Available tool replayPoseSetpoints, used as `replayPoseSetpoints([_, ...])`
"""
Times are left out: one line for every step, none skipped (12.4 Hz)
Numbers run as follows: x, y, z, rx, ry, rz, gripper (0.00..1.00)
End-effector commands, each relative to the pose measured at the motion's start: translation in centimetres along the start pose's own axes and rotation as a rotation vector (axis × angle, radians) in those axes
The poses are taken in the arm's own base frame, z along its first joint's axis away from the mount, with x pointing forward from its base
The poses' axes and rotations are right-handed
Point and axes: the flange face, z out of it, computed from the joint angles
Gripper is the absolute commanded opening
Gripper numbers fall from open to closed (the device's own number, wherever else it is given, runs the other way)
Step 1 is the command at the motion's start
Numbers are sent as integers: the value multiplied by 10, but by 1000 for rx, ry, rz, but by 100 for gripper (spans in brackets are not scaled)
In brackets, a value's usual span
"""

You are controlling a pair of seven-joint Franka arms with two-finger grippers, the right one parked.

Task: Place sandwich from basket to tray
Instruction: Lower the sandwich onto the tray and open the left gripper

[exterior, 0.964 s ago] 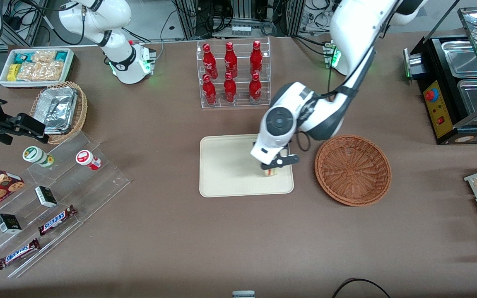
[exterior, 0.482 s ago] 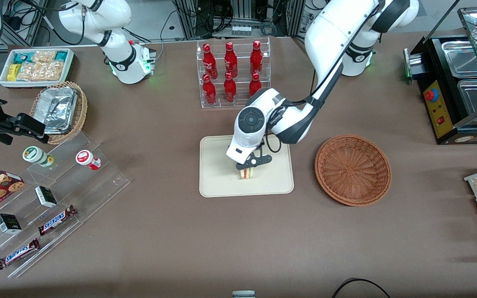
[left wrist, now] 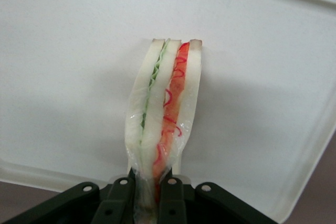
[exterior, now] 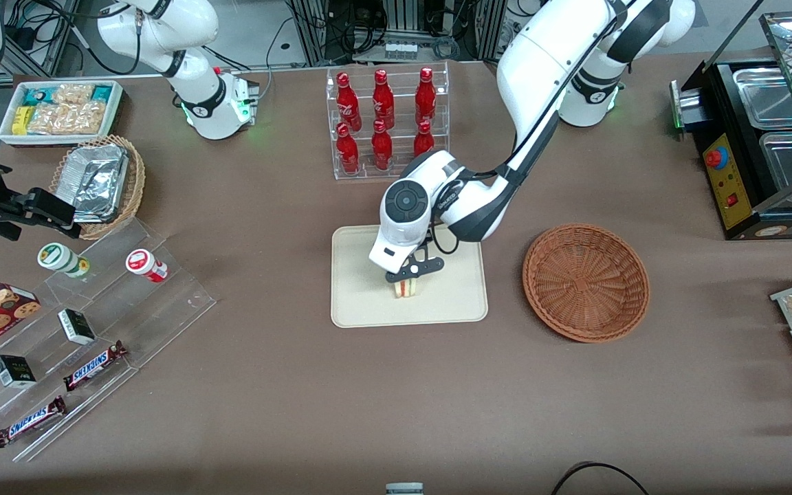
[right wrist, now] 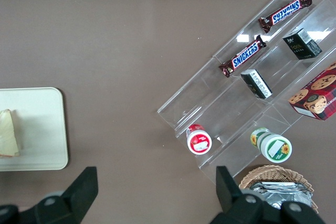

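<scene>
Our gripper (exterior: 411,276) sits just below the centre of the front view, over the tray, its two fingers (left wrist: 119,199) pinched tight on the sandwich (left wrist: 164,111). In the wrist view the bread bulges and narrows where the pads bite, so the grip is firm on a soft thing. The sandwich (exterior: 405,288) hangs cut edge outward, green filling on one side and orange-red on the other, above the middle of the cream tray (exterior: 355,302); we cannot tell whether its lower edge touches the surface yet.

To finish well, we judge we should come down until the wedge bears on the tray, then part the fingers slowly so the squeezed bread does not cling or topple, and lift straight up.

The basket (exterior: 585,282), toward the centre right of the front view, is near the tray and holds nothing we can see.
</scene>
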Motion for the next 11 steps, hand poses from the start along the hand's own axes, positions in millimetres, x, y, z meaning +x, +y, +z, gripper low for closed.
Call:
replayPoseSetpoints([3,8,3,19,45,-17,84])
replayPoseSetpoints([3,9,0,16,48,-20,100])
replayPoseSetpoints([3,9,-5,10,49,-21,100])
replayPoseSetpoints([4,10,-19,-9,53,-24,100])
replayPoseSetpoints([5,8,-34,-16,67,-21,100])
replayPoseSetpoints([1,7,-47,-7,69,-16,100])
replayPoseSetpoints([-6,6,-66,-1,76,-8,100])
replayPoseSetpoints([-10,3,-86,7,80,-5,100])
replayPoseSetpoints([-9,-6,-105,23,81,-1,100])
replayPoseSetpoints([-14,-12,-118,57,74,45,100])
replayPoseSetpoints([-16,-20,-131,95,82,115,100])
